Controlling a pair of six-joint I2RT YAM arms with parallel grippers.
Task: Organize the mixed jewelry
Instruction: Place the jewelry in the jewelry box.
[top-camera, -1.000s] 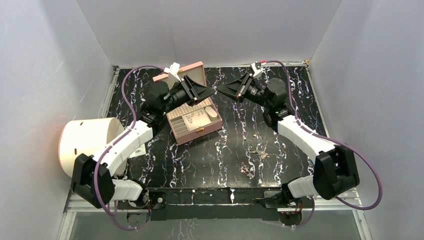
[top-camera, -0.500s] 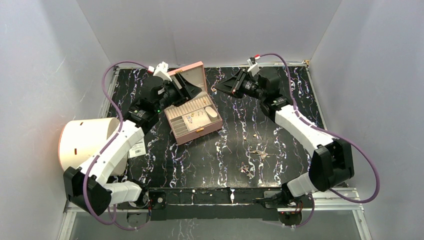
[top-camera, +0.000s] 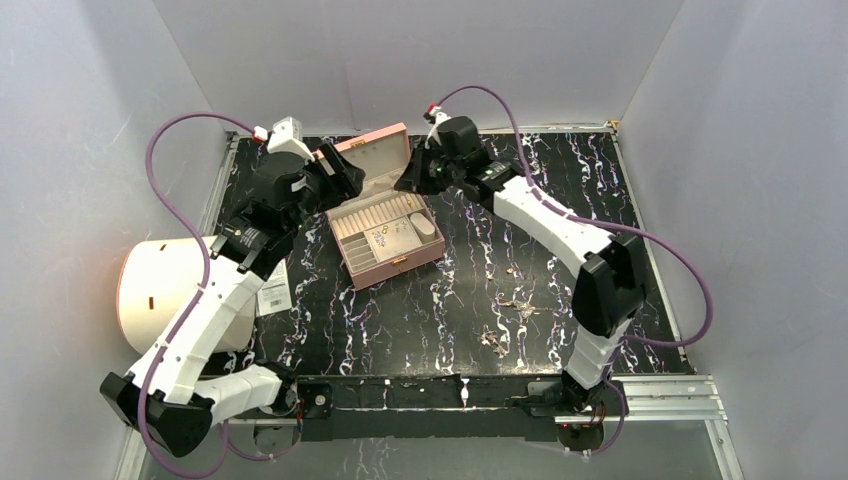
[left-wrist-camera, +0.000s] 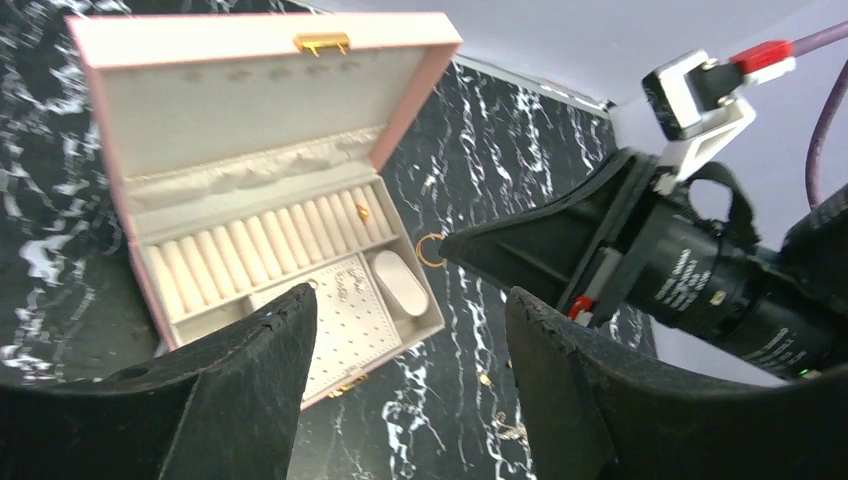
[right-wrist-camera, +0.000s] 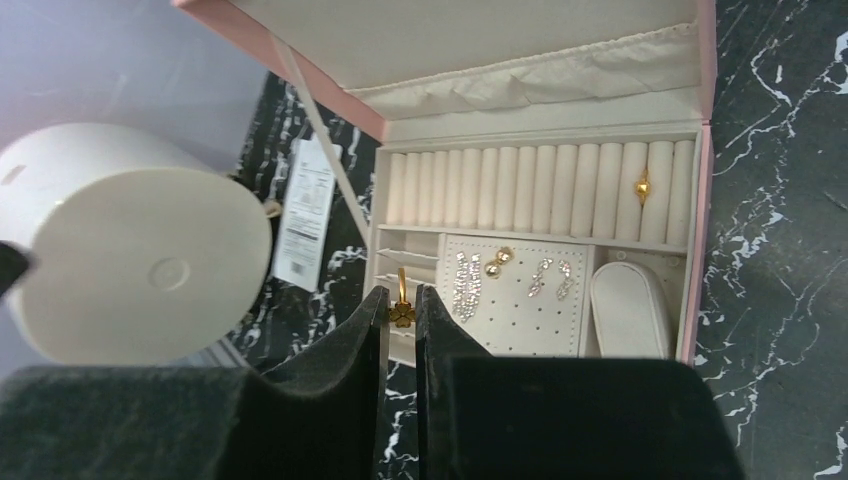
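Over the last second the right gripper (top-camera: 408, 182) swings from 1 o'clock across to the open pink box (top-camera: 380, 272) at 11 o'clock. It is pinched on a small gold ring (right-wrist-camera: 402, 306), which seems to be over the box's edge. The left gripper (top-camera: 345, 180), fingers wide apart, retreats toward 10 o'clock, clearing the drop. Loose pieces (top-camera: 512, 302) wait at 4 o'clock

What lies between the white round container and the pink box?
A white barcode tag, lying flat; the right wrist view shows it best.
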